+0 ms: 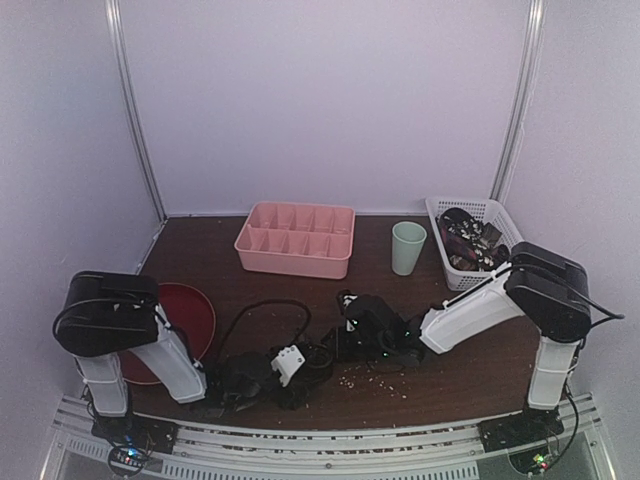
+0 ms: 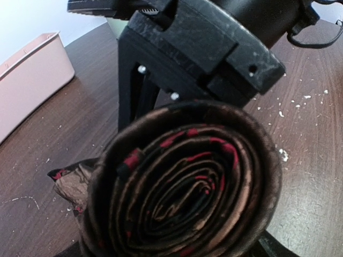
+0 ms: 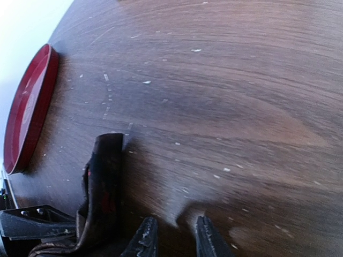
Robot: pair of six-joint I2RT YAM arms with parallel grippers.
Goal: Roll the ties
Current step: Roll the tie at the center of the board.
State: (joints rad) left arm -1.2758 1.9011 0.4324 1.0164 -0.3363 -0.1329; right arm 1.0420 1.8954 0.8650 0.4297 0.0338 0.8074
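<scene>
My left gripper (image 1: 285, 372) sits low centre in the top view. The rolled tie (image 2: 185, 187) fills its wrist view, coil axis pointing straight at it, so the left arm is nearer. I can't tell whether it grips. My right gripper (image 3: 174, 222), just behind the coil, is slightly parted and empty, with the loose tail (image 3: 102, 187) to its left.

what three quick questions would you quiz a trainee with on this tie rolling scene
1. True or false: the pale green plastic cup stands between the pink compartment tray and the white plastic basket.
2. The dark brown, red-flecked fabric tie in the left wrist view is: A flat, B coiled, C knotted.
3. Fill in: the round red plate lies on the robot's ___ side.
Key: 1 true; 2 B; 3 left.
</scene>
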